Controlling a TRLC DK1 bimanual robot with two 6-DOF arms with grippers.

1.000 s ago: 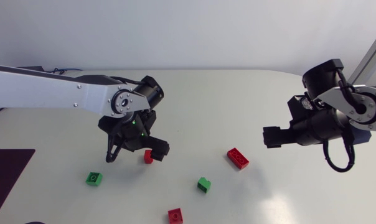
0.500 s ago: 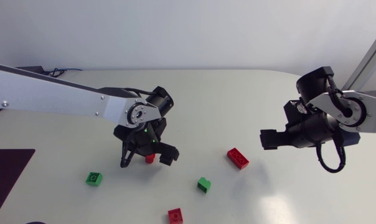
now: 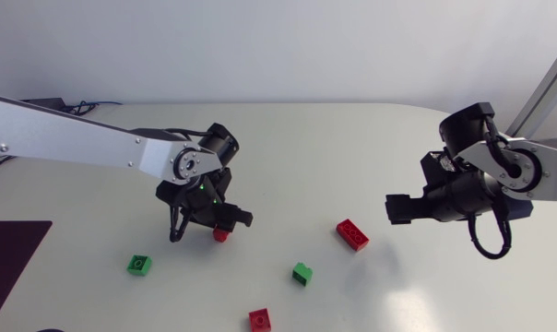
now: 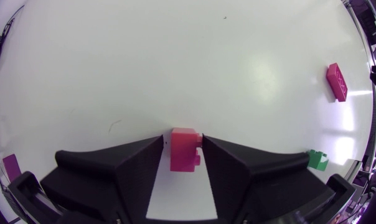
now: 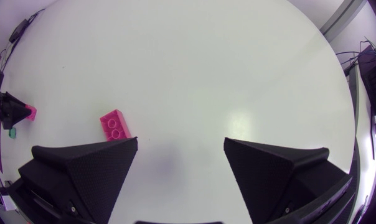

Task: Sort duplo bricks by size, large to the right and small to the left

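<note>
My worktop is a white table (image 3: pixel 352 138) with a smooth, faintly glossy surface and a rounded far edge, lit evenly from above so that shadows on it fall soft and short. From my left wrist view a pale patch of glare (image 4: pixel 263 74) lies on the surface, and my right wrist view shows a similar bright spot (image 5: pixel 238 118). A dark maroon mat (image 3: pixel 11 258) lies flat at the near left corner.

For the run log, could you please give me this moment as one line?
left pincer: at small red brick, grip unclear | right pincer: open, empty | large red brick: on table, free
</note>
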